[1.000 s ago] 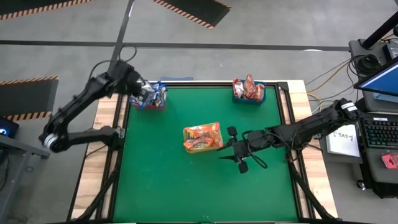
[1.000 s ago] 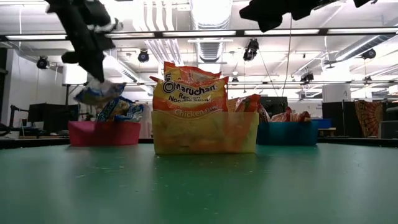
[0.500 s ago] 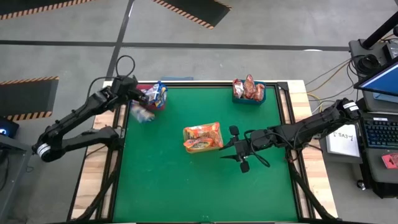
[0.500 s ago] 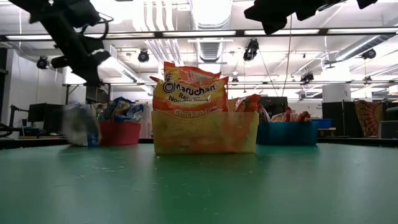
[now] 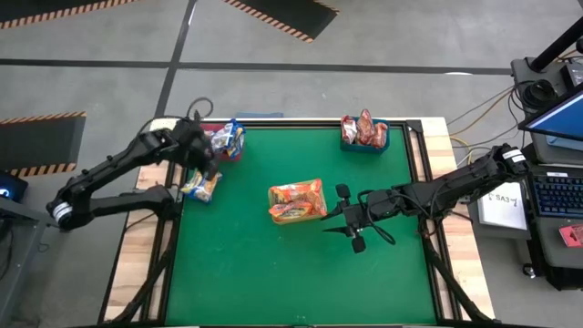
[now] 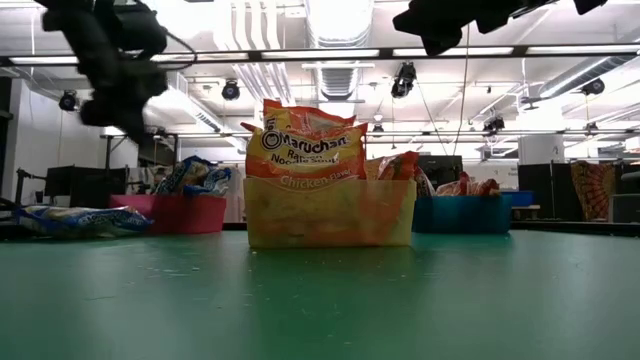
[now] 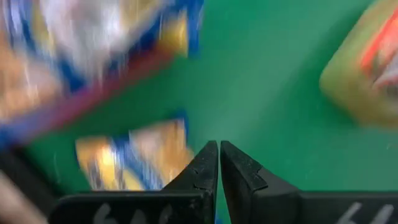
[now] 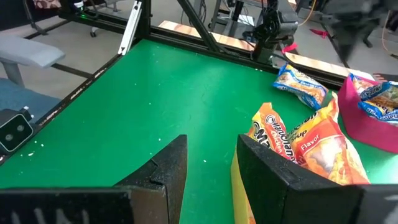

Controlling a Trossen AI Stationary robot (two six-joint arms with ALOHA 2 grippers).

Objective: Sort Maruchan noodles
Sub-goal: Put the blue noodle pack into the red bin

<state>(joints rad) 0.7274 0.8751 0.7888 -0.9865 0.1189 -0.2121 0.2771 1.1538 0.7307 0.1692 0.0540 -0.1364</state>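
A blue-and-yellow noodle packet [image 5: 200, 187] lies flat at the table's left edge, also seen as the packet [image 6: 75, 220] and the packet [image 7: 137, 163]. My left gripper [image 5: 209, 171] hangs shut just above it and touches nothing. Behind it the red bin [image 5: 221, 146] holds blue packets. A yellow bin [image 5: 297, 201] mid-table holds orange packets, and a blue bin [image 5: 364, 134] at the far edge holds red ones. My right gripper [image 5: 342, 215] stands open and empty to the right of the yellow bin.
Wooden rails and a black frame [image 5: 419, 146] border the green mat [image 5: 301, 273]. The mat's near half is open room. A desk with a keyboard and a screen [image 5: 556, 182] stands beyond the right edge.
My left gripper has swung from above the red bin toward the table's near-left and down, staying shut. A blue-and-yellow packet that hung below it has fallen and now lies flat on the table beside the red bin.
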